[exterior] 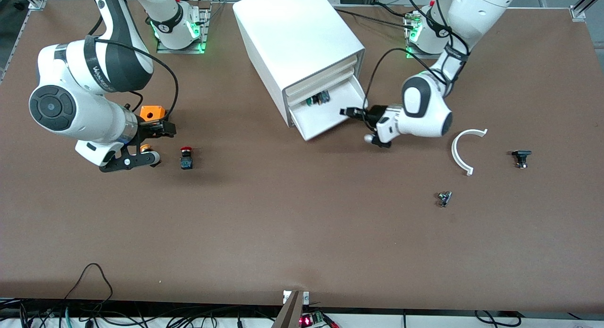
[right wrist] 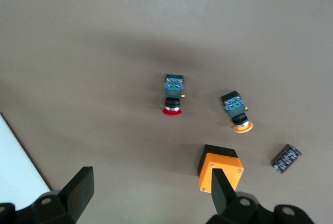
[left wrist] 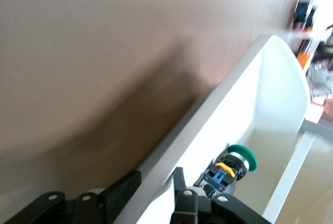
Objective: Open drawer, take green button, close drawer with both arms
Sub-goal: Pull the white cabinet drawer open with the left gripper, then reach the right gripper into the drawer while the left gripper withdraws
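The white cabinet (exterior: 297, 40) has its bottommost drawer (exterior: 330, 118) pulled out. The green-capped button (exterior: 317, 99) lies in the drawer against the cabinet front; in the left wrist view it (left wrist: 237, 162) lies on its side on the drawer's floor (left wrist: 270, 94). My left gripper (exterior: 350, 113) sits at the drawer's front wall, around its middle. One finger (left wrist: 122, 193) is outside the wall and one inside, shut on it. My right gripper (exterior: 165, 144) hangs open and empty over the table at the right arm's end; it also shows in the right wrist view (right wrist: 151, 182).
A red-capped button (exterior: 187, 158) (right wrist: 173, 96), an orange-capped button (right wrist: 238, 110), an orange block (exterior: 152, 113) (right wrist: 220, 174) and a small black cylinder (right wrist: 286, 158) lie under the right gripper. A white curved piece (exterior: 465, 148) and two small dark parts (exterior: 521, 157) (exterior: 444, 198) lie toward the left arm's end.
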